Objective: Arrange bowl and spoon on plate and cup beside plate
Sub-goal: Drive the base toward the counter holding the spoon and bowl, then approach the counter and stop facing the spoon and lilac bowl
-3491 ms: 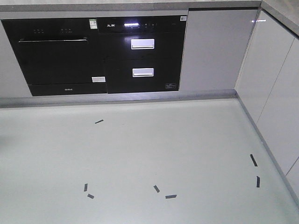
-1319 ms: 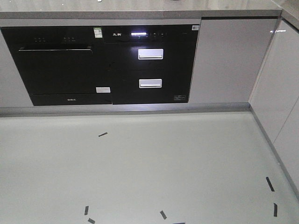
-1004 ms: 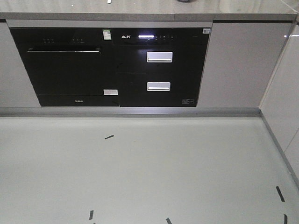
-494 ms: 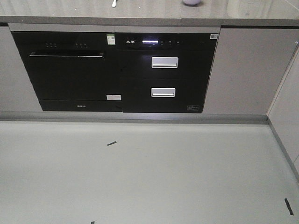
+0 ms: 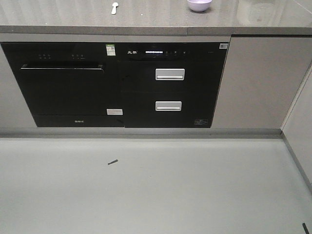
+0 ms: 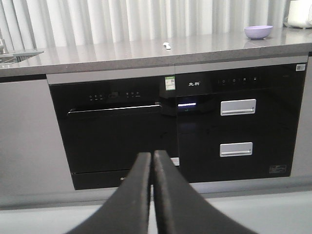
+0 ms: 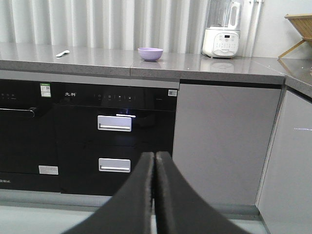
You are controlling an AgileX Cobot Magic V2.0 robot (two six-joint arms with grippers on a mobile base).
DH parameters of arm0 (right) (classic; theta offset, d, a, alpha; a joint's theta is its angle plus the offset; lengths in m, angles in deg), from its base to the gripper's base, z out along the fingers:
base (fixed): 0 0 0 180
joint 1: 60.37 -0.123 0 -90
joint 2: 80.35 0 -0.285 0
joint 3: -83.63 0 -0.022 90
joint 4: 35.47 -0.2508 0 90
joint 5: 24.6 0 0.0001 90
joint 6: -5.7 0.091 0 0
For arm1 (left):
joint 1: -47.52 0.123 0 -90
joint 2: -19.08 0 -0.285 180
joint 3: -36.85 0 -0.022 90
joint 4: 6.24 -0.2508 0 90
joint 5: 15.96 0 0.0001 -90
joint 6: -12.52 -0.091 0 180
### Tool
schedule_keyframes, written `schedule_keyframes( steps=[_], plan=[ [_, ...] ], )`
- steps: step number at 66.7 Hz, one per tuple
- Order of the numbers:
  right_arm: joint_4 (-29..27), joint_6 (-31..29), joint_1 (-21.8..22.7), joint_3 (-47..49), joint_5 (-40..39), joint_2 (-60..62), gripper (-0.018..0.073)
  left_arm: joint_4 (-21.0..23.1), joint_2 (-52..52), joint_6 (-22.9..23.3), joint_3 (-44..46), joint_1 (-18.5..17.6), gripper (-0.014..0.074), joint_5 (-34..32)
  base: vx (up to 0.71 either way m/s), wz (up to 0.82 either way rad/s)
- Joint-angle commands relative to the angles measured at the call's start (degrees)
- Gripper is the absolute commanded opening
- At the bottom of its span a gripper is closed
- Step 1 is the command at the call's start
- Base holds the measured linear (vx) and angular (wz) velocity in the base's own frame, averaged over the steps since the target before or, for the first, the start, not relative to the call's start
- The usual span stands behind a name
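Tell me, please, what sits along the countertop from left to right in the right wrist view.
spoon → bowl → white appliance → wooden rack

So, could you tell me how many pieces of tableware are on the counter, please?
2: the spoon lies at the left, the bowl stands apart to its right. The plate and cup may be out of view.

My front camera looks steeply down at the floor [image 5: 146, 195] and black oven [image 5: 68, 83], clipping the counter [image 5: 146, 20] at top. The wrist cameras sit low behind the left claw [image 6: 151, 156] and right claw [image 7: 154, 157], looking level beyond them. All three share the bowl [image 5: 200, 5] and, I think, the spoon [image 5: 114, 8].
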Motion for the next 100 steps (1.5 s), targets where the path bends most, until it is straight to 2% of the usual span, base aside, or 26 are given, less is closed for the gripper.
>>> schedule_keyframes(
  steps=[1, 100],
  plan=[
    [0.3, -0.2, 0.3, -0.4, -4.0, 0.3, -0.0006, 0.0, -0.9, 0.5, 1.1, -0.3, -0.0006, -4.0, 0.2, -0.03],
    [0.3, -0.2, 0.3, -0.4, -4.0, 0.3, -0.0006, 0.0, -0.9, 0.5, 1.1, -0.3, -0.0006, -4.0, 0.19, 0.0]
  ],
)
